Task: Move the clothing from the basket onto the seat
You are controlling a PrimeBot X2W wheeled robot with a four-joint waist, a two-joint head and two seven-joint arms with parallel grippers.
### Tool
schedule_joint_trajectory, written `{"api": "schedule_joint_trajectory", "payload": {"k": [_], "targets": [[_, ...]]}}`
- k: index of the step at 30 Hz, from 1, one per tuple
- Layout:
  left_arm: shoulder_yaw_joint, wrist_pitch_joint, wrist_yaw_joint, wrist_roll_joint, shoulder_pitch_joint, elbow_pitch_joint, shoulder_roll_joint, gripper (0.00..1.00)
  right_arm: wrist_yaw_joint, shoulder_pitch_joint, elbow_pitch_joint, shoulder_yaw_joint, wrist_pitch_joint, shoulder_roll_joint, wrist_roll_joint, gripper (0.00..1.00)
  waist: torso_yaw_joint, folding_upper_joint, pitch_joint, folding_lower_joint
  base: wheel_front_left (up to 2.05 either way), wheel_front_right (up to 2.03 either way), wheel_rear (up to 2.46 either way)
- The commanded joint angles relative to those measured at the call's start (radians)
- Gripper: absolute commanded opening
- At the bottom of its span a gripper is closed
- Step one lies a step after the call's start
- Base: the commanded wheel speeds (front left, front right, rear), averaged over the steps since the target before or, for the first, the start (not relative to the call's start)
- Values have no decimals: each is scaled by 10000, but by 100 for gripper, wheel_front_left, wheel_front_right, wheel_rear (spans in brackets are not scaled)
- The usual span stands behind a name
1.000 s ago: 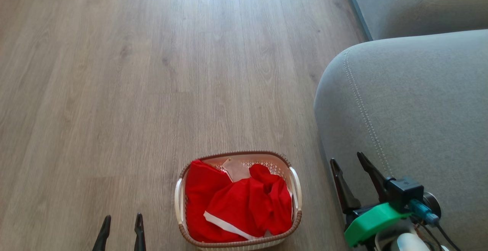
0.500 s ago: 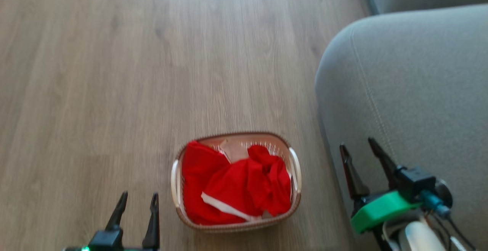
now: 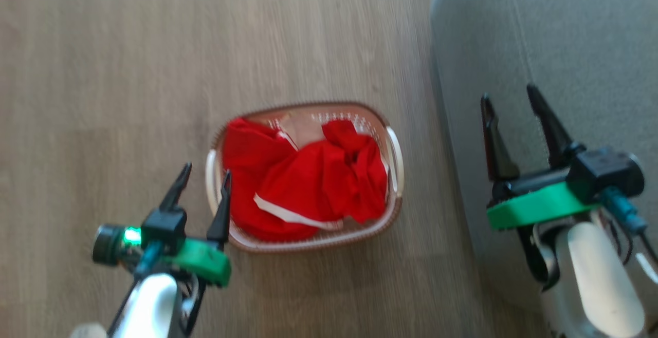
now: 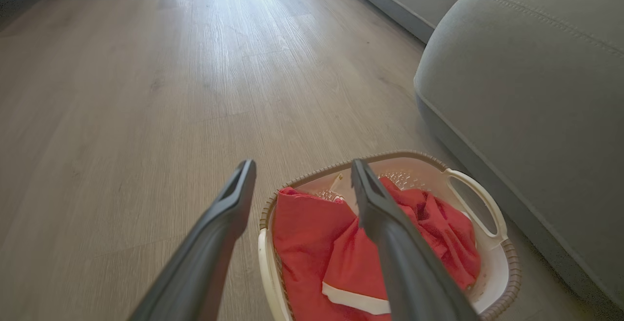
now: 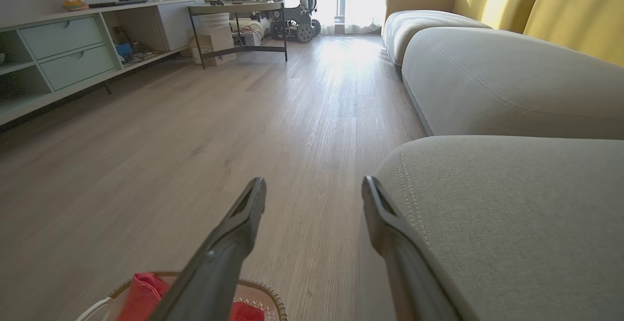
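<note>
Red clothing (image 3: 308, 181) with a white stripe lies crumpled inside the cream basket (image 3: 395, 155) on the wood floor; in the left wrist view the clothing (image 4: 317, 248) fills the basket (image 4: 480, 199) below my fingers. My left gripper (image 3: 205, 176) hangs open over the basket's left rim, one finger above the red fabric, holding nothing. My right gripper (image 3: 511, 99) stands open over the edge of the grey seat (image 3: 576, 45), empty. The right wrist view shows the seat (image 5: 512, 213) on the right and a corner of the basket (image 5: 265, 294) at the bottom.
A second grey sofa cushion (image 5: 487, 77) and yellow back cushions (image 5: 560, 9) extend beyond the seat. A pale shelf unit (image 5: 68, 48) lines the far left wall, with a small table (image 5: 239, 11) at the back. Wood floor (image 3: 103, 71) stretches left of the basket.
The head camera has tilted down, so basket and seat sit higher in the picture. Both arms have come further into view; the left gripper now reaches the basket's left rim. Both stay open.
</note>
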Motion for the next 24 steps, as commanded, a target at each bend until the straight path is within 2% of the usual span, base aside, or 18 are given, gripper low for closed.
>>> {"api": "schedule_joint_trajectory", "payload": {"k": [1, 9, 24], "targets": [[127, -124, -92, 182, -534, 185, 330, 100, -4, -361, -499, 120, -93, 51, -97, 100, -435, 0, 990, 0, 0, 0, 0], [-743, -40, -468, 825, -2435, 2285, 590, 100, -4, -648, -1252, 29, -93, 51, -133, 100, -785, 0, 2137, 0, 0, 0, 0], [-1650, 339, -671, 1421, -5355, 5157, 683, 100, -4, -1381, -2183, 220, -93, 51, 71, 100, -1117, 0, 3870, 0, 0, 0, 0]]}}
